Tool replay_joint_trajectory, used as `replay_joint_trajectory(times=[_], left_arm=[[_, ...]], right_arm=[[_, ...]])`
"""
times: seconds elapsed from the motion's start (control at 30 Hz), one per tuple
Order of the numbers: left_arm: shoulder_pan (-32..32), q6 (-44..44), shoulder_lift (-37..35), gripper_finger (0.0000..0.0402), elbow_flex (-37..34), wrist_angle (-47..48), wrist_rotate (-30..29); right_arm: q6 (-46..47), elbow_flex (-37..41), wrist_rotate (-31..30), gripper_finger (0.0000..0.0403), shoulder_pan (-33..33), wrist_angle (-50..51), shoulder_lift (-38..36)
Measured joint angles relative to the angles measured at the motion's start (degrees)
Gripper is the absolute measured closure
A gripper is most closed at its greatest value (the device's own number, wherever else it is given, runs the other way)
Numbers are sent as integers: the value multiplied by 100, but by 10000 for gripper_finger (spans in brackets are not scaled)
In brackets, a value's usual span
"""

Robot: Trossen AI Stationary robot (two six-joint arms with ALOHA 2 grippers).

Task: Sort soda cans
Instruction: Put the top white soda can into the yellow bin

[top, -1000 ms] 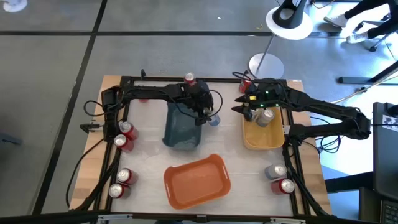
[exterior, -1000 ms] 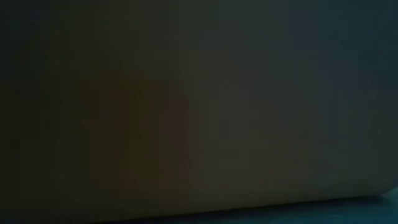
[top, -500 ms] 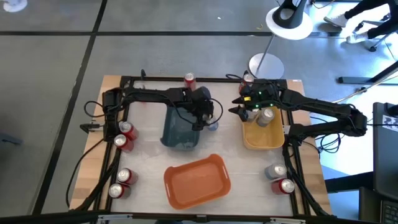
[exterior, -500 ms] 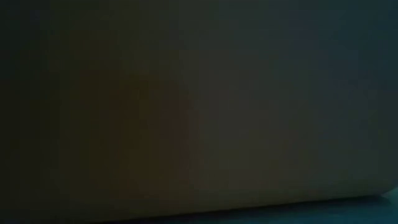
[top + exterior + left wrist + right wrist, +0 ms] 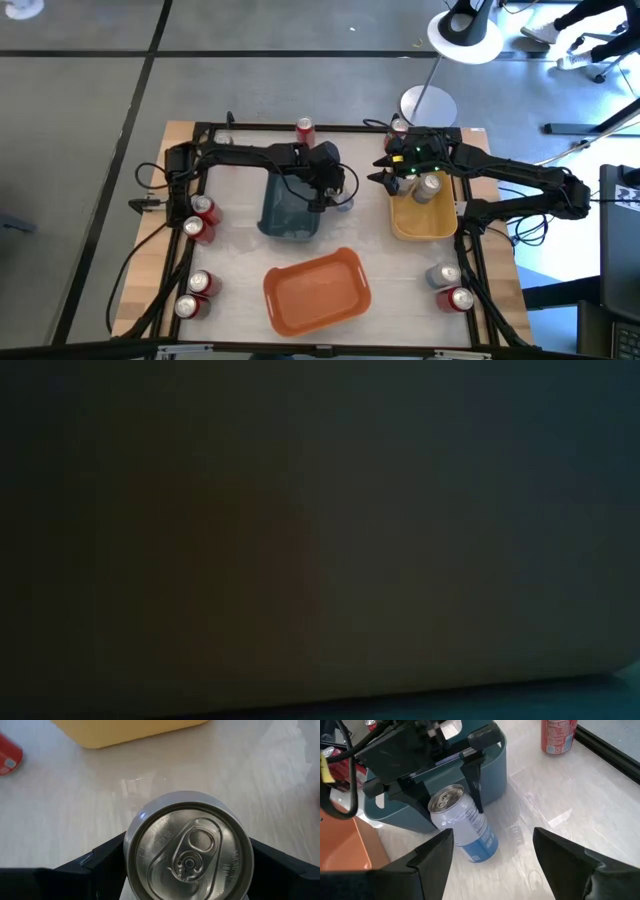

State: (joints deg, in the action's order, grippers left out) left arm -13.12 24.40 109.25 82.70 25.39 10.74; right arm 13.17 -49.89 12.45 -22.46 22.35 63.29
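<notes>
My left gripper point(image 5: 338, 198) is shut on a silver-and-blue soda can point(image 5: 463, 827), just beside the right wall of the blue bin point(image 5: 290, 212). The can's shiny top point(image 5: 189, 850) fills the left wrist view. My right gripper point(image 5: 382, 172) hangs open with nothing between its fingers point(image 5: 434, 856), over the far-left corner of the yellow bin point(image 5: 425, 222). In that bin lies a silver can point(image 5: 428, 187). The low view is dark. My left gripper pinches the can's side wall just under its top rim point(image 5: 466, 804), one finger point(image 5: 474, 782) on each side. The fingers slant down from the table's left. The can is tilted, its top toward the blue bin. Whether its lower end point(image 5: 482, 851) touches the table, I cannot tell.
An orange bin point(image 5: 318, 292) sits at the near middle. Several red cans point(image 5: 200, 218) stand along the left edge. A silver can point(image 5: 443, 275) and a red one point(image 5: 460, 298) stand near right, and two red cans point(image 5: 304, 127) by the far rail.
My left gripper has shifted a little toward the table's near edge with the can still between its fingers, and its wrist has rolled.
</notes>
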Motion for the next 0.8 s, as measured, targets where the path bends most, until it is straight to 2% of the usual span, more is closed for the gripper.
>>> replay_joint_trajectory(times=[0.13,0.33,0.5,0.67,0.8], left_arm=[[113,-1,0,97,14,77,-27],[203,-83,9,97,481,1014,-574],[131,-157,7,97,502,1408,-674],[65,-168,7,97,420,1356,-649],[67,-189,7,92,220,828,-648]], right_arm=[[0,0,0,131,0,4,0],[1,0,2,131,0,7,0],[2,0,2,131,0,9,0],[2,0,2,131,0,9,0],[2,0,2,131,0,9,0]])
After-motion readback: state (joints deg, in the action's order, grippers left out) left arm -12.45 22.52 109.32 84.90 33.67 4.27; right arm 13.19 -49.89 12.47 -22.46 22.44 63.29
